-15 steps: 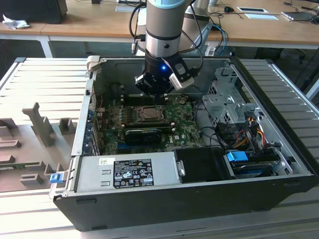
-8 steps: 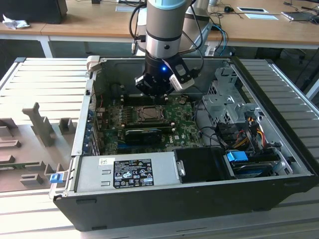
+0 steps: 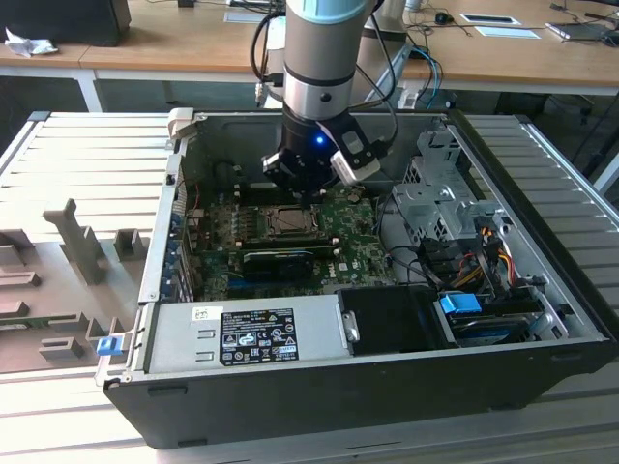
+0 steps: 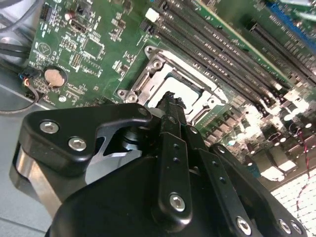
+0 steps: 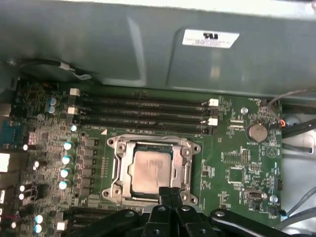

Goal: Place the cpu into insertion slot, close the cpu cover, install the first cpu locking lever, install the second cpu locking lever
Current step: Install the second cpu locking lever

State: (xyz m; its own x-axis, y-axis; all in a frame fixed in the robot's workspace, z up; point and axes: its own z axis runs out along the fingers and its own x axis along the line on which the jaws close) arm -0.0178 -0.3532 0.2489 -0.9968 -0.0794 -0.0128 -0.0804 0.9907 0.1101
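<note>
Inside the open computer case (image 3: 542,251), the gripper (image 5: 170,192) hovers with fingers pressed together, holding nothing, at the socket's (image 5: 114,148) edge, where the chip (image 5: 150,170) sits under its closed cover (image 5: 186,165).

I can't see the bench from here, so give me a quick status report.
Black gripper shut, at the socket's edge. Dull silver square cpu seated in the insertion slot, silvery metal cpu cover closed over it. Nothing in the way.

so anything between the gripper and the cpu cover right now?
Nothing visible. The gripper sits at the edge of the cpu cover, which lies flat over the cpu in the insertion slot. No cable or part crosses between them in both wrist views.
</note>
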